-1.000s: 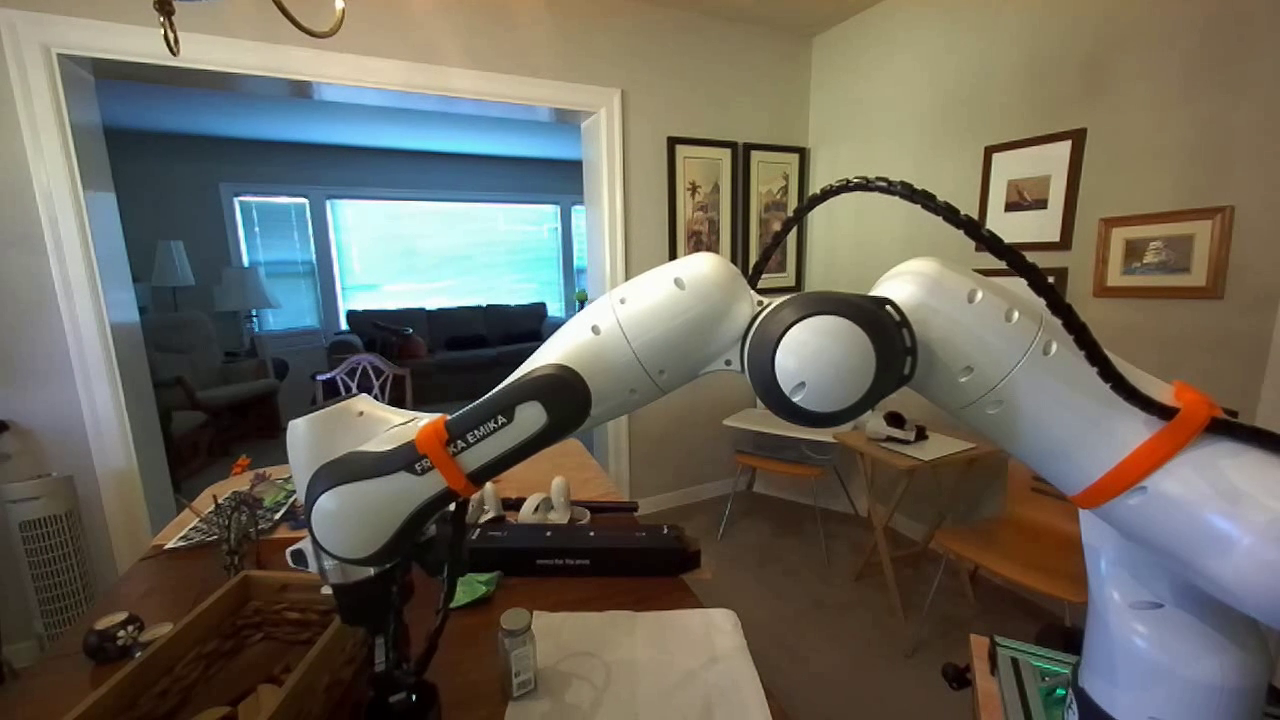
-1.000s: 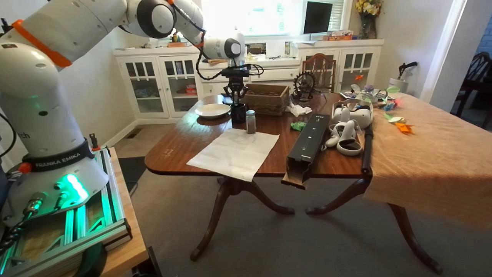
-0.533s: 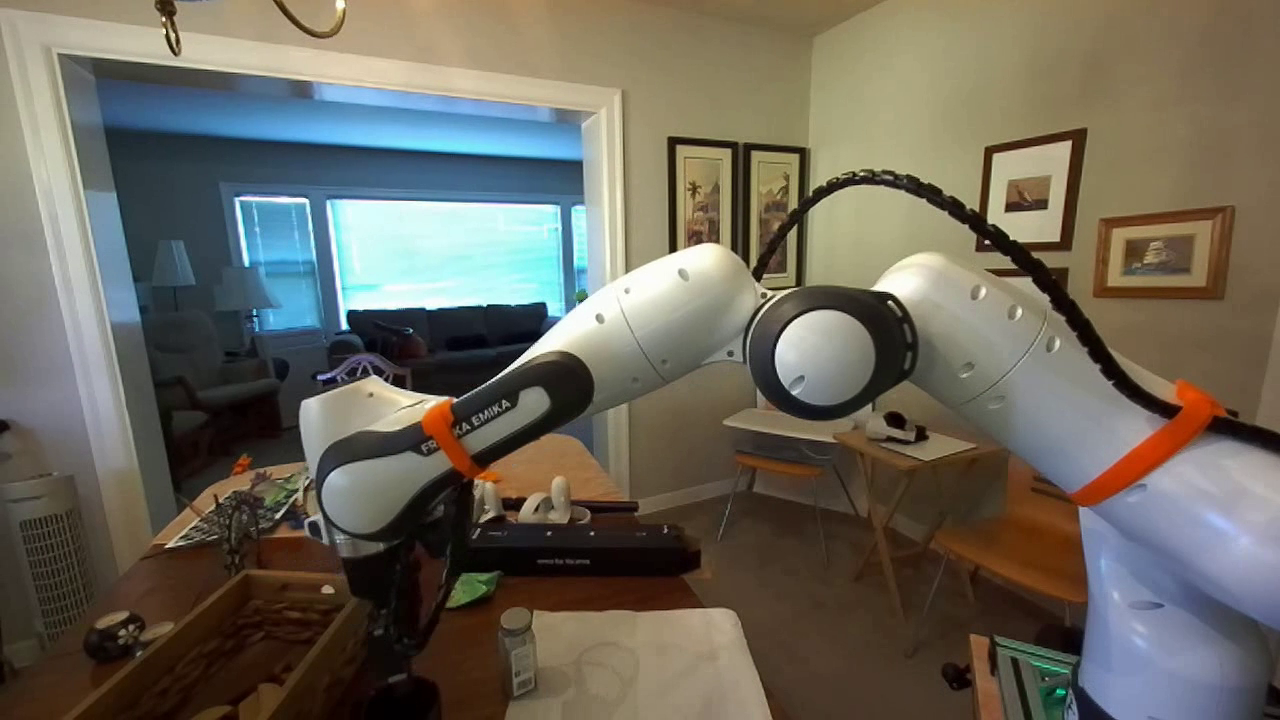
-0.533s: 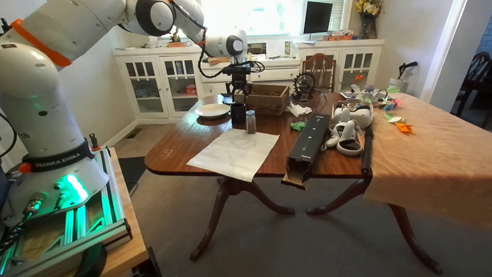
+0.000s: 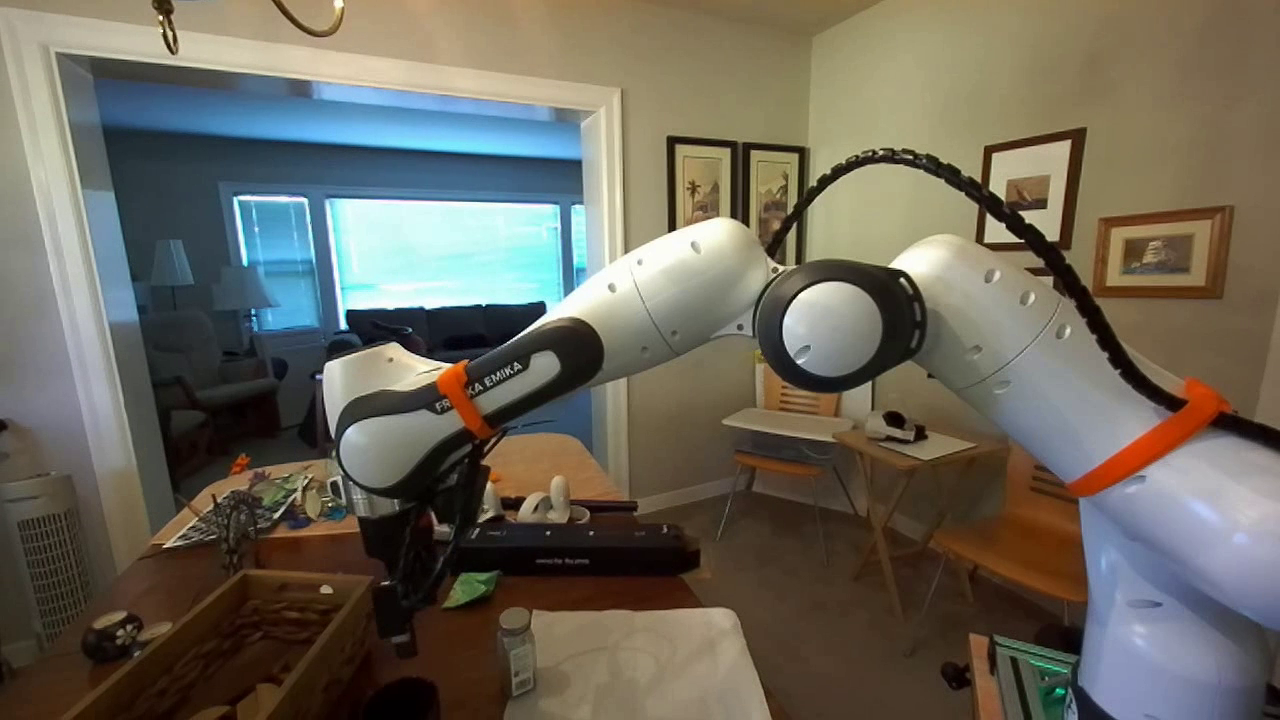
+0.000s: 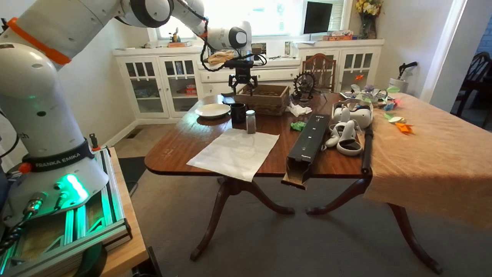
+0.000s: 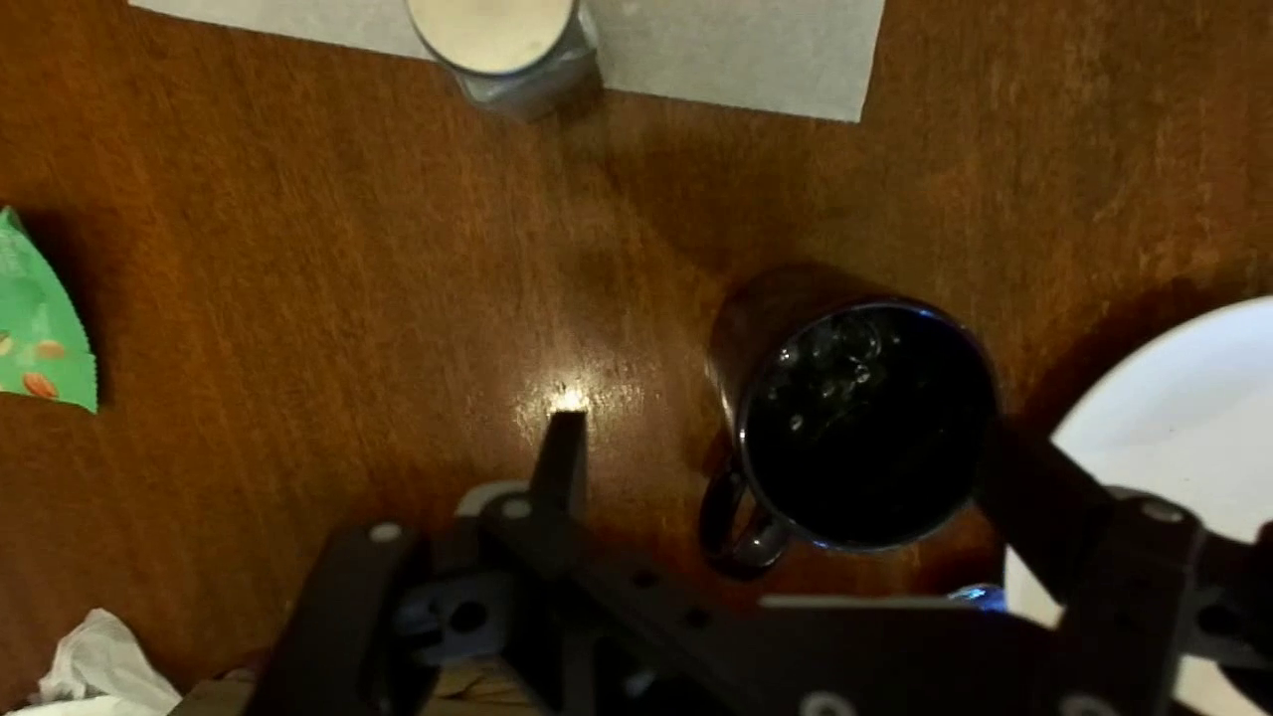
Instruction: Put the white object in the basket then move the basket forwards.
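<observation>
Wrist view: shows gripper spread wide, holding nothing, plus crumpled white tissue at eight o'clock, probably wanted. Exterior view: shows wicker basket at one o'clock, tissue just outside. Likely before step-one pickup; next, reach for tissue.

Wrist view: I look down, close over tabletop. Farther off, I face doorway, frame left, in exterior view; window, top, in exterior view. Both share basket.
</observation>
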